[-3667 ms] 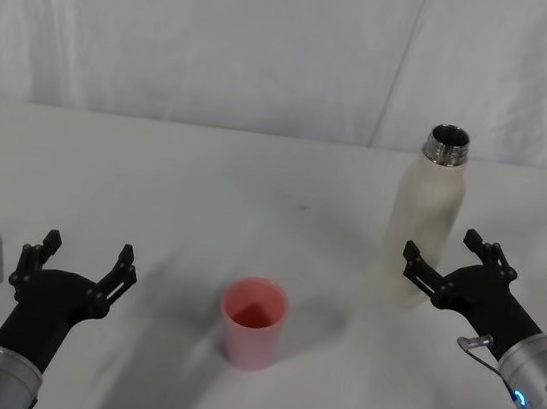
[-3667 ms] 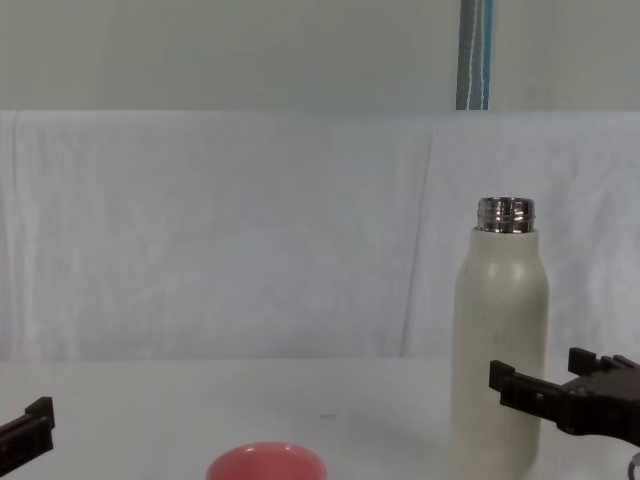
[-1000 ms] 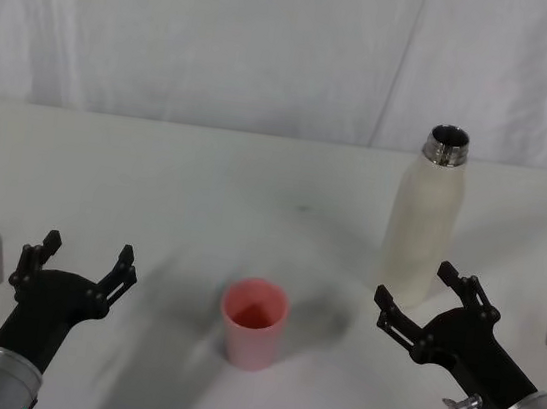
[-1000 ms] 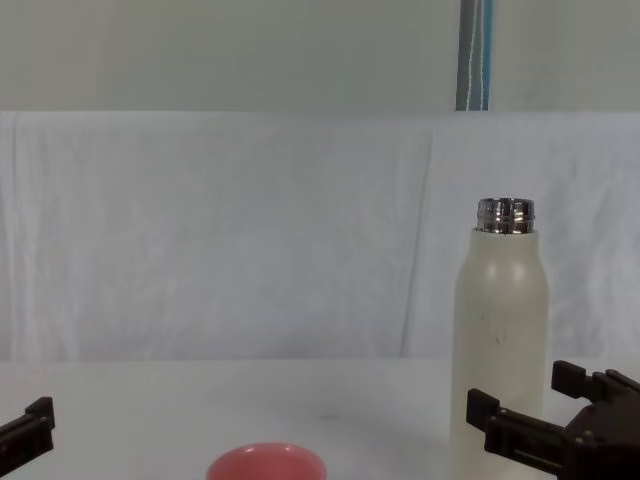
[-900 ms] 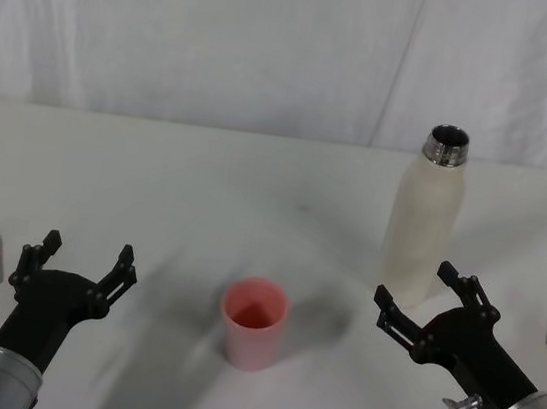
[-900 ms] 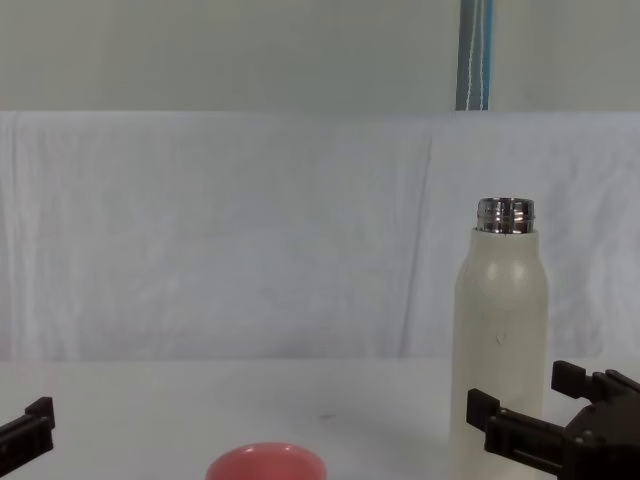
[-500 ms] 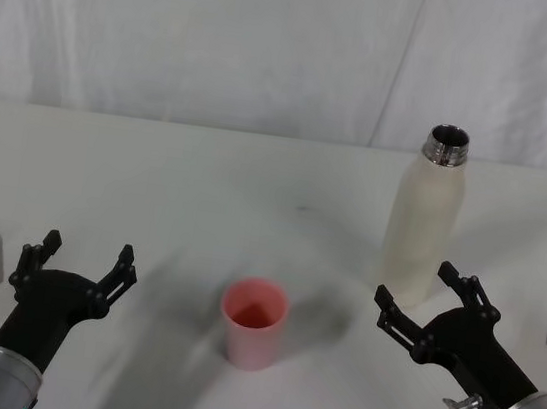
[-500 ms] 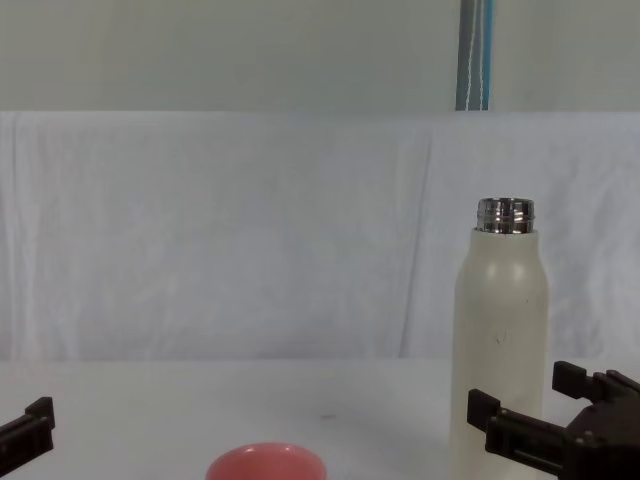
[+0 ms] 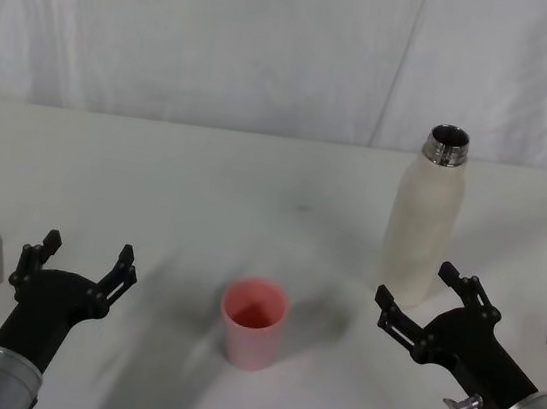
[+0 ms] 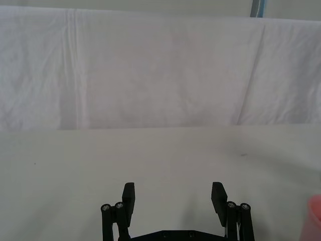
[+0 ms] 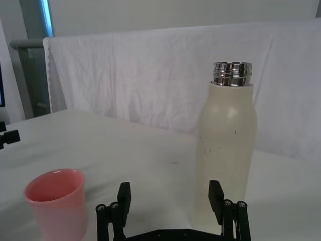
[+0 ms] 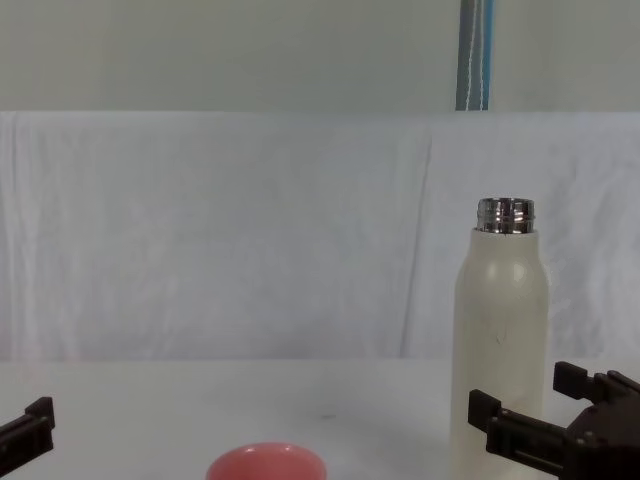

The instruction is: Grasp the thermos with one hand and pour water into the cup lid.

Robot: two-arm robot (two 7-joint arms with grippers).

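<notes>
The cream-white thermos (image 9: 422, 220) (image 11: 224, 150) (image 12: 499, 340) stands upright and uncapped at the table's right, its steel neck showing. The pink cup lid (image 9: 254, 322) (image 11: 55, 202) (image 12: 266, 462) sits near the front middle, left of the thermos. My right gripper (image 9: 419, 297) (image 11: 170, 197) (image 12: 525, 398) is open just in front of the thermos base, fingers apart, touching nothing. My left gripper (image 9: 85, 257) (image 10: 173, 194) rests open at the front left, well away from the cup lid.
A white cloth backdrop (image 9: 274, 43) hangs behind the white table (image 9: 205, 186). A pale blue pole (image 12: 475, 55) rises behind the cloth.
Since 3.7 s ago my right gripper has drawn back toward me and to the left, from beside the thermos to in front of its base. Over the last second nothing has visibly moved.
</notes>
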